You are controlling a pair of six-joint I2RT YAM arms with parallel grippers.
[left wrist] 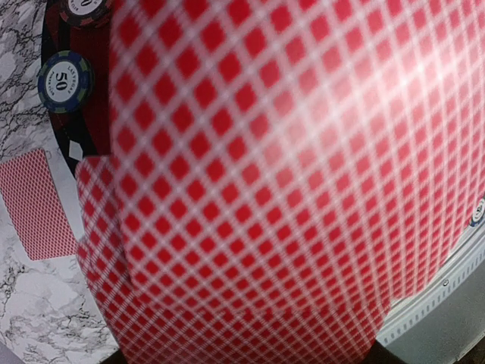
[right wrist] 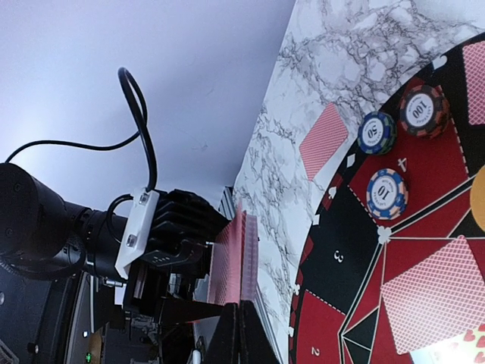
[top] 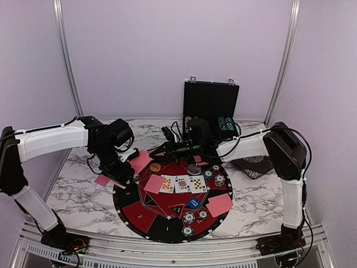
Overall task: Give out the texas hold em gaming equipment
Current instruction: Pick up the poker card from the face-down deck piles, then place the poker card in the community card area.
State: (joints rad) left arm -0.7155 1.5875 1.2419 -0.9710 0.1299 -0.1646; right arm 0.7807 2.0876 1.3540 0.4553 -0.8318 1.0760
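A stack of red-backed cards (top: 140,159) is held off the counter (top: 78,184) by the left end effector (top: 128,167), whose jaws are closed on it, over the left-rear rim of the round mat (top: 146,215). In the left wrist view the stack fills nearly the whole picture, blurred. The right end effector (top: 160,151) is shut, and its tips are seen against the edge of the stack. Whether a single card is pinched cannot be told.

Three face-up cards (top: 182,183) are laid in a row at the middle of the mat. One face-down card (top: 153,184) is placed just left of the row, and another (top: 219,205) lies toward the mat's right rim. A further face-down card (top: 103,180) rests on the bare counter just off the mat's left rim.

An orange disc (top: 155,166) and a blue disc (top: 193,202) lie on the mat, behind and in front of the row. Striped chips (top: 214,176) are set on the mat's right-rear part and more chips (top: 195,216) near its front rim. An open black case (top: 211,106) stands at the rear edge of the counter.
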